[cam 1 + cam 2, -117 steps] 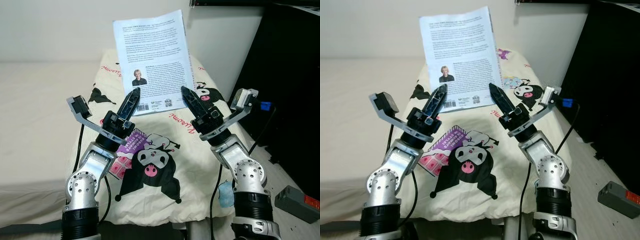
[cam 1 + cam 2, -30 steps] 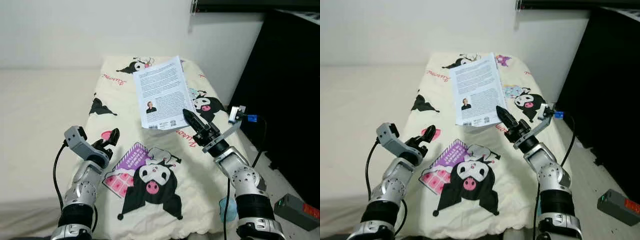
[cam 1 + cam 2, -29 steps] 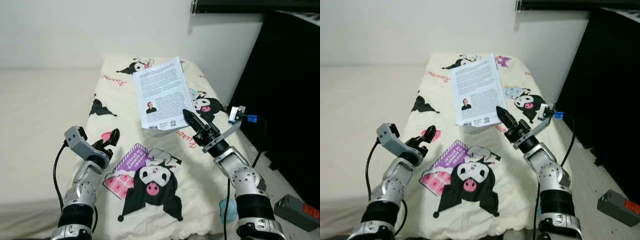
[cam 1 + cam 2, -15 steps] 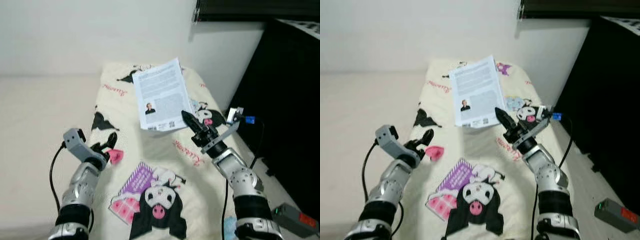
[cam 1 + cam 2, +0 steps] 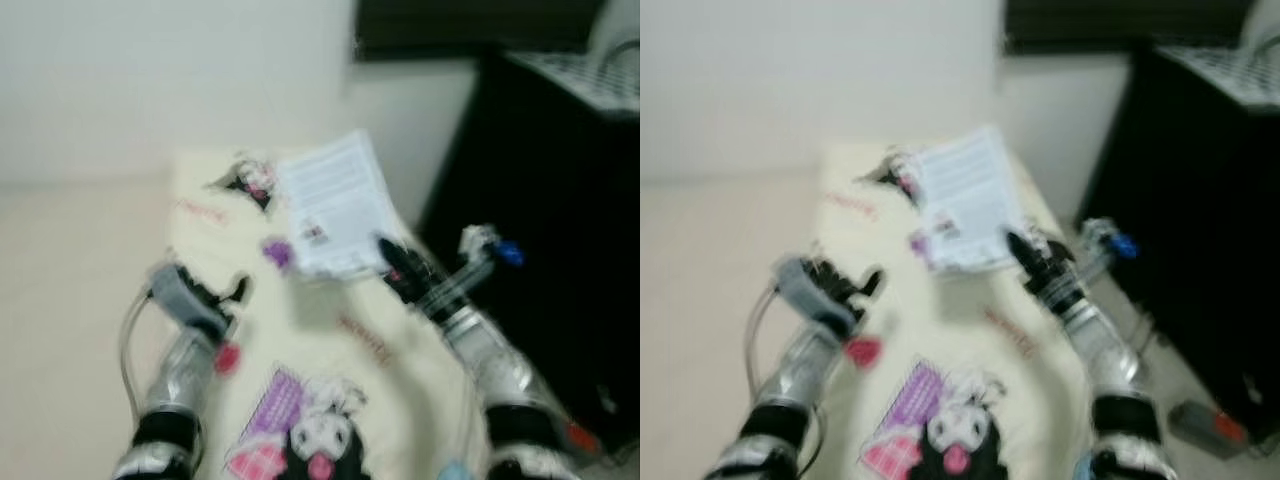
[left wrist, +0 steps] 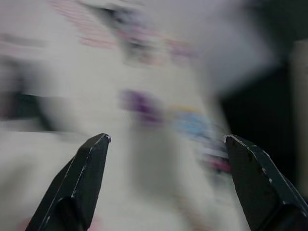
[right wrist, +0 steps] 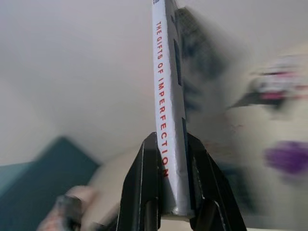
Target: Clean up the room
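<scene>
Right gripper (image 7: 166, 202) clamps the book (image 5: 335, 205) by its lower edge, pages rising above the fingers over the patterned bed cover (image 5: 330, 400). Left gripper (image 6: 166, 149) spread wide, empty, beside it.

Both blurred head views look forward and down over the cream cartoon-printed bed (image 5: 330, 350), sharing it; each wrist camera sights closely along its own black fingers

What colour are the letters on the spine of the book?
Red, on a pale grey spine of the book, clearest in the right wrist view, where the right gripper clamps it.
</scene>
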